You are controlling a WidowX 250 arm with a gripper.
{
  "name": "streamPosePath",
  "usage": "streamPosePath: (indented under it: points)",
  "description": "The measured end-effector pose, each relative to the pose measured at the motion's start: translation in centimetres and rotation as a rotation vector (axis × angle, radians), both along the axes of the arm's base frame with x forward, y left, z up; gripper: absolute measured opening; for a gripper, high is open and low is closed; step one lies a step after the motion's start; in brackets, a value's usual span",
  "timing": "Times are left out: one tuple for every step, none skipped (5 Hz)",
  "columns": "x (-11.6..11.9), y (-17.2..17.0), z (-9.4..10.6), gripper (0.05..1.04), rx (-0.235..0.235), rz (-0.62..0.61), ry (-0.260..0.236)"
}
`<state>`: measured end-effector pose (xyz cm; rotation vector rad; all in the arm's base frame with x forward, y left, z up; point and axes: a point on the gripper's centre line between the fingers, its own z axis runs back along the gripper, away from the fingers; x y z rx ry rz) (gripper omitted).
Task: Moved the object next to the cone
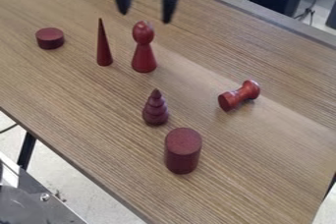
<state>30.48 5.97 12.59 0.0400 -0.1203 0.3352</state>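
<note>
The black gripper [146, 16] hangs open above the far part of the table, with nothing between its fingers. A slim red cone [103, 51] stands upright below it and to the left. Close beside the cone on its right, a red pawn-like piece with a rounded head [144, 53] stands upright, apart from the cone and under the gripper.
On the wooden table [85, 105] are a short dark red disc [50, 38] at the left, a ringed piece [155, 109] near the middle, an upright cylinder [182, 151] nearer the front, and a dumbbell-shaped piece [238, 95] lying at the right.
</note>
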Motion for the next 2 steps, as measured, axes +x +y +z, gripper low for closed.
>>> streamPosePath:
  points:
    - [-0.35,-2.15,0.85,0.999,0.033,-0.087,0.016]
    - [-0.27,-3.12,0.86,0.999,-0.002,-0.145,0.012]
